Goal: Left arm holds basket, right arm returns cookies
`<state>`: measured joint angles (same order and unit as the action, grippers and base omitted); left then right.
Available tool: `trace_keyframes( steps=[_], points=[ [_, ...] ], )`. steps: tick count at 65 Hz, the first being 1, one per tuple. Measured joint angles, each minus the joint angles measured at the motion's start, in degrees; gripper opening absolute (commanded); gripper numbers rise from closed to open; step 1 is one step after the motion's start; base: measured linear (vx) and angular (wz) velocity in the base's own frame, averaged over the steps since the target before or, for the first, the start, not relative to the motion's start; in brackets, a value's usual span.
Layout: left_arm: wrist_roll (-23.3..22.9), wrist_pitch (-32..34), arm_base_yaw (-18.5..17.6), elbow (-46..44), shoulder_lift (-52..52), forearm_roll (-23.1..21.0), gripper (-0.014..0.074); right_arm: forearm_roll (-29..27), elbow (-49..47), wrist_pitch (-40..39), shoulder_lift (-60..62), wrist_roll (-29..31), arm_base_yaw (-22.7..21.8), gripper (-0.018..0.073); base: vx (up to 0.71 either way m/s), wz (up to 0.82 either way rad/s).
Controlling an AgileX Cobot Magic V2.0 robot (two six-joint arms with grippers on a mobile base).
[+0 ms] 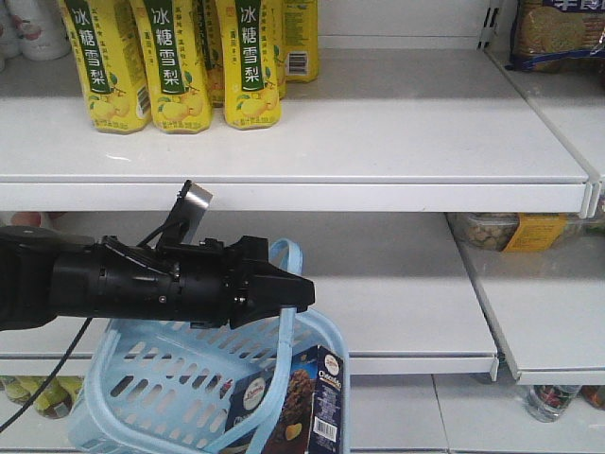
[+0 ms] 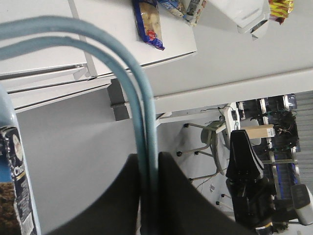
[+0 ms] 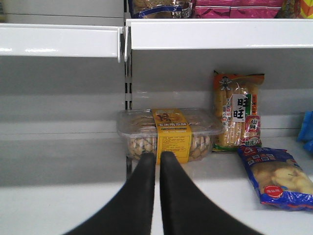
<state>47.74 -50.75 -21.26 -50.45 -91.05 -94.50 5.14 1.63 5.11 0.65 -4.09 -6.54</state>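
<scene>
Drink bottles (image 1: 180, 61): yellow labels, in a row at the left of the upper shelf (image 1: 425, 142).
Left arm (image 1: 113, 284): black, reaches in level from the left edge, in front of the lower shelf.
Left gripper (image 1: 288, 301): jaws pinch both basket handles. In the wrist view the two black fingers (image 2: 122, 196) press against the straps from either side.
Handles (image 2: 142, 98): two light blue loops, side by side, running down into the jaws.
Basket (image 1: 161, 378): light blue with slotted sides. It hangs tilted under the left gripper, low in the front view.
Cookies (image 1: 307, 407): dark carton standing inside the basket at its right end, barcode panel facing out, one handle strap crossing in front.
Clear tub (image 3: 168, 129): yellow label band, on the lower shelf beside the shelf upright.
Right gripper (image 3: 159, 196): fingers pressed together with nothing between them. It is held back in front of the shelf and points at the tub.
Upright packet (image 3: 238, 110): stands just right of the tub.
Blue bag (image 3: 276, 178): lies flat, right of the gripper.
</scene>
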Motion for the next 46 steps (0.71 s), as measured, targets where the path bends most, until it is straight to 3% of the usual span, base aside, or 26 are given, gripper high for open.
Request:
trace_keyframes(
  steps=[25,38,46],
  points=[
    [0.0,0.0,0.0,0.0,0.0,0.0,-0.0003,-0.2,0.0,-2.9,0.0,-0.1,0.0,-0.0006,0.00,0.00],
    [0.0,0.0,0.0,0.0,0.0,0.0,-0.0003,-3.4,0.0,-9.3,0.0,-1.4,0.0,-0.0006,0.00,0.00],
    [0.0,0.0,0.0,0.0,0.0,0.0,-0.0003,-4.8,-1.0,-6.9,-0.4,-2.4,0.0,-0.0006,0.00,0.00]
  ],
)
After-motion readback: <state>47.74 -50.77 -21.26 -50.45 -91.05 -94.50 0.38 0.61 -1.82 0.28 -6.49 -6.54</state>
